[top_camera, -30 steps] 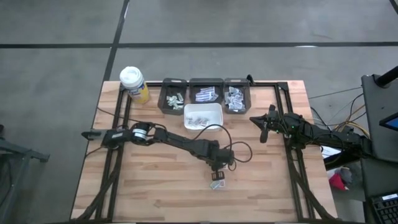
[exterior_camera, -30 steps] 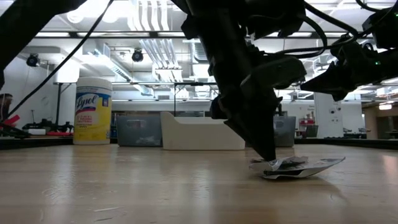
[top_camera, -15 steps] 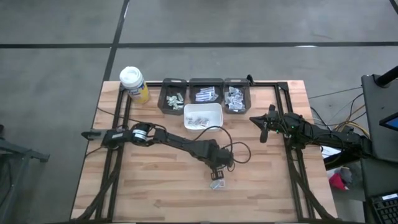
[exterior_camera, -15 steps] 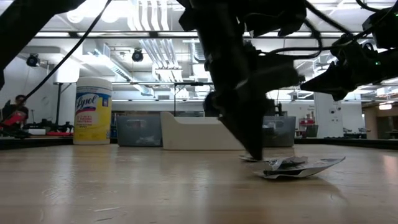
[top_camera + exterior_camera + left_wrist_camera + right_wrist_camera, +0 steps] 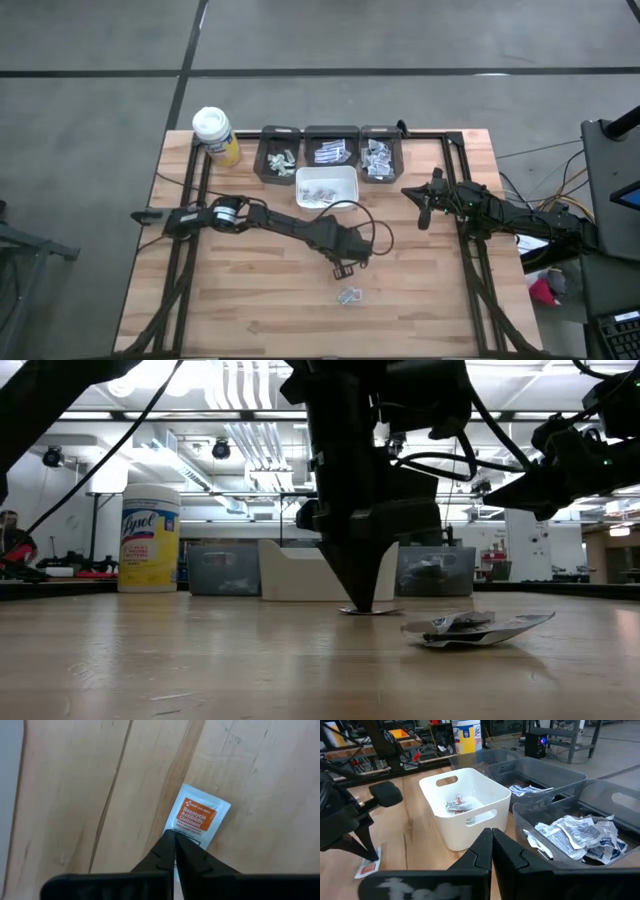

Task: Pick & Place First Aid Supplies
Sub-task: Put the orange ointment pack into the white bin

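Note:
My left gripper (image 5: pixel 346 268) stands mid-table, fingers pointing down and shut on a small white packet with an orange label (image 5: pixel 197 817). In the low view the packet (image 5: pixel 372 610) lies flat under the fingertips; the right wrist view shows it too (image 5: pixel 368 866). A little heap of other white packets (image 5: pixel 348 296) lies on the wood nearer the near edge (image 5: pixel 480 628). My right gripper (image 5: pixel 424 206) hovers shut over the table's right part, near the bins, touching nothing (image 5: pixel 491 833). My left gripper pinches the orange-label packet at its edge (image 5: pixel 176 831) between the two fingertips (image 5: pixel 165 845). It comes from above, pointing down. The packet lies flat on the table under the fingertips, its rest spread out beyond them.
Three dark bins with packets line the far edge (image 5: pixel 281 156) (image 5: pixel 331 150) (image 5: pixel 380 156). A white bin (image 5: pixel 326 187) holding a few packets sits just in front of them. A white-capped yellow canister (image 5: pixel 215 135) stands at the far left corner. Bare wood surrounds the heap.
My left gripper has moved from the heap of packets toward the far edge and the white bin, closing from slightly open. The orange-label packet has come away from the heap with it, sliding low over the table. The heap has stayed where it was.

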`<action>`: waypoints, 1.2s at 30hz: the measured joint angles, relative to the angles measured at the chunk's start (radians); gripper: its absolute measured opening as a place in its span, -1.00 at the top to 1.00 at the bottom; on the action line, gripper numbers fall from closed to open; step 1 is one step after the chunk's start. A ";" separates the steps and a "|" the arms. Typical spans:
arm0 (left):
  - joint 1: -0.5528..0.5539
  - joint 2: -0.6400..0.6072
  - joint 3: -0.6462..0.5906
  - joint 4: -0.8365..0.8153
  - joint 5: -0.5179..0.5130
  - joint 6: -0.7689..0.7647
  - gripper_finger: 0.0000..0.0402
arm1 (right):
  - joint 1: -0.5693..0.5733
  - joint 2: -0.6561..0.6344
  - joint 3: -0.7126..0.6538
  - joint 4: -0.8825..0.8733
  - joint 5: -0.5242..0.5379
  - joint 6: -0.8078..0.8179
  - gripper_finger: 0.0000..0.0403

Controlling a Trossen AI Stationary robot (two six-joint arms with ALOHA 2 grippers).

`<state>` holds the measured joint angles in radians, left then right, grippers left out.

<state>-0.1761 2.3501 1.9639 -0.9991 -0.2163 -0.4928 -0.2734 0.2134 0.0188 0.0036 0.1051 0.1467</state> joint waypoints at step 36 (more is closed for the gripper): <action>0.016 -0.039 -0.181 0.287 0.123 -0.097 0.50 | 0.000 0.004 0.000 0.000 0.000 -0.001 0.96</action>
<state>-0.1604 2.3115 1.7831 -0.7118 -0.0932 -0.5894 -0.2733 0.2176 0.0189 0.0036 0.1051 0.1455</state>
